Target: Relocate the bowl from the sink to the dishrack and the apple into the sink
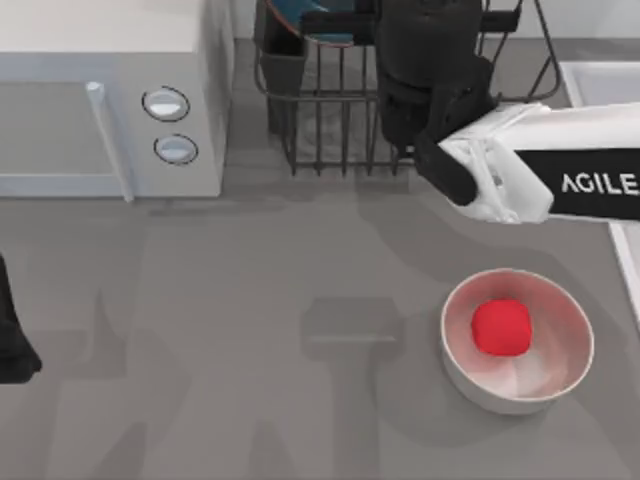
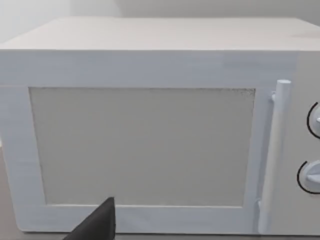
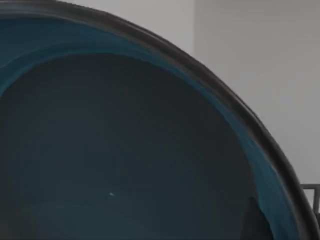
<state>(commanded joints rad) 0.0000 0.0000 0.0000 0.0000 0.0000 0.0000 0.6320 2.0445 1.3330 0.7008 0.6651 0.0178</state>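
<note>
The right tool (image 1: 425, 40) is hanging over the dishrack (image 1: 340, 120) at the far edge of the table (image 1: 250, 300), w/ the right arm reaching in from the top view's right side. Finger state: cannot tell, since the black wrist body is covering the tips from above. The bowl (image 1: 310, 25) is over the dishrack, just beside the right tool on its left; a teal-blue arc w/ a thin reddish rim line is showing between the wire bars, next to the dark cutlery cup (image 1: 280, 70). In the right wrist view the bowl (image 3: 125, 150) is very close to the camera, dark inside, teal band along the rim, pale wall behind.

The apple (image 1: 501, 326) is resting inside the white bowl (image 1: 517, 340), which is standing on the table near the right side, well apart from the dishrack. The sink (image 1: 600, 85) is showing as a pale raised rim at the right edge, just beyond the dishrack.

The left arm is sitting parked at the left edge of the table. One dark finger (image 2: 97, 225) of the left tool is facing the microwave (image 2: 150, 125); whether the fingers are apart or together cannot be told. The microwave (image 1: 110, 100) is standing at far left, door closed, beside the dishrack.
</note>
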